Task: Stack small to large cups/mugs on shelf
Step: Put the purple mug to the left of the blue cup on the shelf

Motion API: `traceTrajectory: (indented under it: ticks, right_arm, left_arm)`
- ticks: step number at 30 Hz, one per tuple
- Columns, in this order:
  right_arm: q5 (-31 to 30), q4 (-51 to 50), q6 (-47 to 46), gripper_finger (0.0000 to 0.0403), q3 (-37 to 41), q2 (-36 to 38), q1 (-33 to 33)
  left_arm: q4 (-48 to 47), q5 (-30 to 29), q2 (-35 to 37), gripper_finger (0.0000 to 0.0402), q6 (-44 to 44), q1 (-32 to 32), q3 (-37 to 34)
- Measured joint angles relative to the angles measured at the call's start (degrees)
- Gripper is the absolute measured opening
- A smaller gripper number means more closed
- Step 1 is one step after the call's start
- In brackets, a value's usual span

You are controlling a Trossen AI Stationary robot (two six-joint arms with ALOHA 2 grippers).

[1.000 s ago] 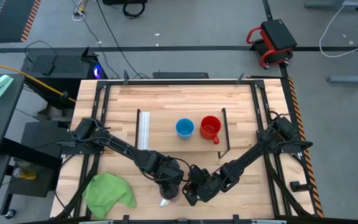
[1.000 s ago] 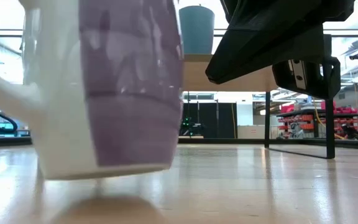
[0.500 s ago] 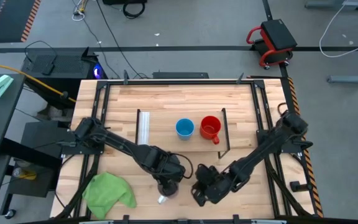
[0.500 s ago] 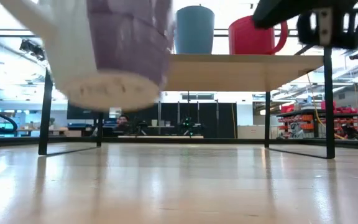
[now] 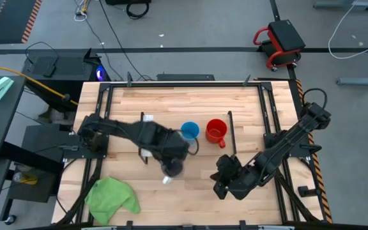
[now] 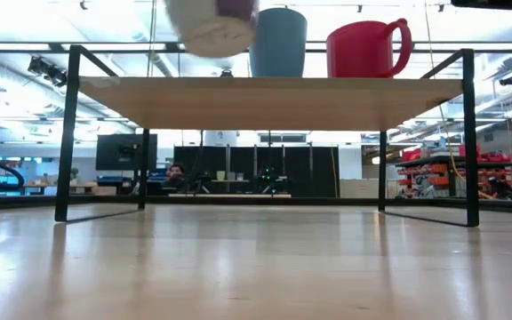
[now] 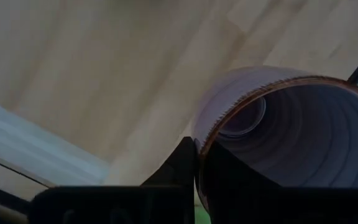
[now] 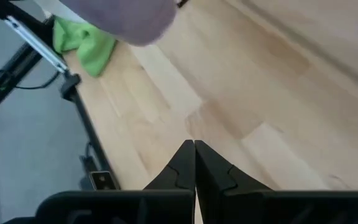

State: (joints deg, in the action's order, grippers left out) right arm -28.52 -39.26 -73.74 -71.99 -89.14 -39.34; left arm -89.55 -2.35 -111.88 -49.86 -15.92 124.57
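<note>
My left gripper (image 5: 168, 160) is shut on the purple-and-white mug (image 5: 172, 168), held in the air just off the shelf's near edge. In the low view the mug's base (image 6: 212, 21) hangs above shelf height, left of the light-blue cup (image 6: 278, 41). The light-blue cup (image 5: 190, 131) and the red mug (image 5: 216, 132) stand side by side on the light-wood shelf (image 5: 171, 125). My right gripper (image 5: 225, 179) is shut and empty, high over the table near its right front. My left gripper pinches the purple mug's wall at the rim (image 7: 202, 133), one finger inside the mug and one finger (image 7: 183, 163) outside. The mug is lifted clear of the table, and its white handle (image 5: 166, 181) points toward the near edge.
A green cloth (image 5: 111, 196) lies at the table's near left corner. A white strip (image 5: 147, 130) marks the shelf's left end, and a black end frame (image 5: 232, 134) its right end. Bare shelf top lies left of the light-blue cup.
My left gripper has lifted the purple mug from just above the table near the front edge, up and toward the far edge, to above shelf height. My right gripper has drawn away from the mug toward the table's right edge.
</note>
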Motion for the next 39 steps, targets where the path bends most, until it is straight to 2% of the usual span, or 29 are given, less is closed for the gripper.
traceTrajectory:
  ticks: [5,14,20,31,39]
  right_arm:
    - [-0.23,-2.79,-1.1,0.0005,0.0,1.46,-1.32]
    - [-3.0,-7.28,-6.2,0.0005,0.02,2.46,-5.02]
    - [-3.25,-7.87,-6.84,0.0005,0.02,2.47,-5.67]
    - [-3.62,-7.86,-7.4,0.0005,0.02,2.47,-5.84]
    - [-3.64,-7.68,-7.76,0.0005,0.02,2.47,-5.8]
  left_arm:
    - [-0.41,-0.11,1.36,0.0019,2.3,4.5,1.97]
    - [-0.5,0.67,5.69,0.0019,4.19,9.3,1.4]
    - [-0.39,0.7,10.65,0.0019,2.44,11.4,-3.4]
    - [-0.52,2.15,16.55,0.0019,2.12,18.63,-17.72]
    - [-0.47,2.16,16.75,0.0019,3.59,22.26,-18.94]
